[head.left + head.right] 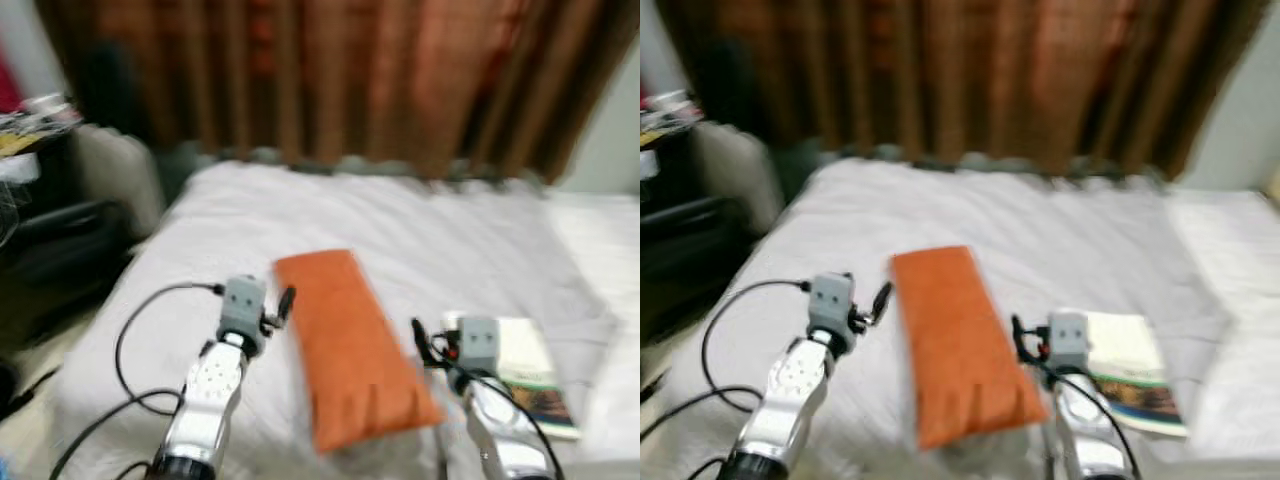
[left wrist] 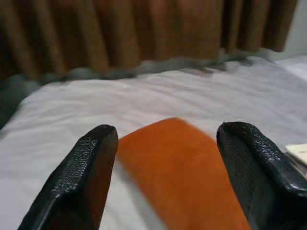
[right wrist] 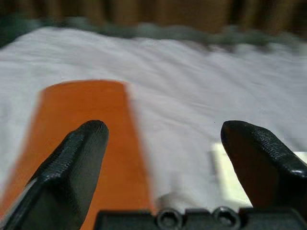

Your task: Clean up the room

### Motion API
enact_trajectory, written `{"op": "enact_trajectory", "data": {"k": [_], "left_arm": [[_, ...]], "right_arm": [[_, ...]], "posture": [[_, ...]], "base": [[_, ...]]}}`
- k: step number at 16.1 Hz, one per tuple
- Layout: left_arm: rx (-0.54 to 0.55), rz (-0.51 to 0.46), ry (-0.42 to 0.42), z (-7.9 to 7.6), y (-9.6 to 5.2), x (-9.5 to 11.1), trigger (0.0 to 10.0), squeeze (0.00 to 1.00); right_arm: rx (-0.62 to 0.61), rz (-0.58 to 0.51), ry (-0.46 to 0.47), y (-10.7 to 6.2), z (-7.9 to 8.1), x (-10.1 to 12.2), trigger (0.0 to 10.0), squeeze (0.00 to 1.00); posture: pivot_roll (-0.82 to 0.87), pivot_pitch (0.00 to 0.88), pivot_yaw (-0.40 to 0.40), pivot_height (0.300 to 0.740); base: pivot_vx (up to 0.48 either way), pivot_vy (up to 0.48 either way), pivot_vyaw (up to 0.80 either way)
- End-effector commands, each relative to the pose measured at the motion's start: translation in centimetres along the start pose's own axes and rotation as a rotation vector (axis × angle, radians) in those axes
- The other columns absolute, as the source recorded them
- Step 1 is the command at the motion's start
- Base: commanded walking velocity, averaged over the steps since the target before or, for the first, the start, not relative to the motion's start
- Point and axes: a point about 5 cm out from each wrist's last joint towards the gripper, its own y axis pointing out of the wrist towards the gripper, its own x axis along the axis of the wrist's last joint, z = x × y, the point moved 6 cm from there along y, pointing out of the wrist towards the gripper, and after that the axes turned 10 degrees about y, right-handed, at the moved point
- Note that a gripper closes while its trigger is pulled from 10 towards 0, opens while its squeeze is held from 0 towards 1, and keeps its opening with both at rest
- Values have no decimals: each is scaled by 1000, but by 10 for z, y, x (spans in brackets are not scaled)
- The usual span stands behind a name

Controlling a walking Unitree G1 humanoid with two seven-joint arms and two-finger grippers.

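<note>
A long orange cushion lies on the white bed, between my two arms. A book with a pale cover rests on the sheet to the cushion's right. My left gripper is open, held above the bed just left of the cushion's near half, and the cushion shows between its fingertips. My right gripper is open too, hovering between the cushion and the book. Neither gripper holds anything.
Brown curtains hang behind the bed's far edge. At the left stand a dark piece of furniture with clutter on top and a pale cushion or bag. A white wall is at the right.
</note>
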Motion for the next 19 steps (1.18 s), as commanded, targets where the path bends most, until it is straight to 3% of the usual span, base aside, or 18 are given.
{"op": "enact_trajectory", "data": {"k": [1,6,7,8,9,10,11,13,16,17,19], "left_arm": [[25,38,16,11,-4,-10,10000,0],[2,57,1,5,-3,-14,10000,0],[25,90,-45,9,-3,-21,10000,0],[57,119,-100,14,-3,-28,10000,0],[87,194,-190,21,-4,-47,10000,0],[92,209,-217,21,-4,-51,10000,0],[89,267,-315,19,-3,-65,10000,0],[39,326,-573,-4,7,-73,10000,0],[33,263,-699,-1,14,-59,10000,0],[39,157,-747,11,21,-34,10000,0],[74,43,-798,27,20,-3,10000,0]], "right_arm": [[27,-2,6,3,12,-1,10000,0],[43,17,-4,3,10,-3,10000,0],[52,50,30,5,12,-9,10000,0],[63,98,62,6,14,-16,10000,0],[59,148,100,10,10,-21,10000,0],[57,155,108,11,9,-22,10000,0],[53,165,99,15,4,-19,10000,0],[17,199,85,23,-10,-17,10000,0],[10,172,106,29,-16,-4,10000,0],[33,125,128,35,-14,11,10000,0],[76,80,157,42,-5,27,10000,0]], "posture": [[143,18,-46,740],[141,21,-56,740],[141,30,-57,740],[142,36,-58,740],[144,90,-67,740],[144,90,-67,740],[141,151,-74,740],[122,261,-78,740],[88,433,-76,740],[67,515,-73,740],[44,606,-72,740]], "base": [[454,0,0],[363,0,0],[0,0,0],[0,0,0],[0,0,0],[0,0,0],[0,0,0],[0,0,0],[0,0,0],[0,0,0],[0,0,0]]}}
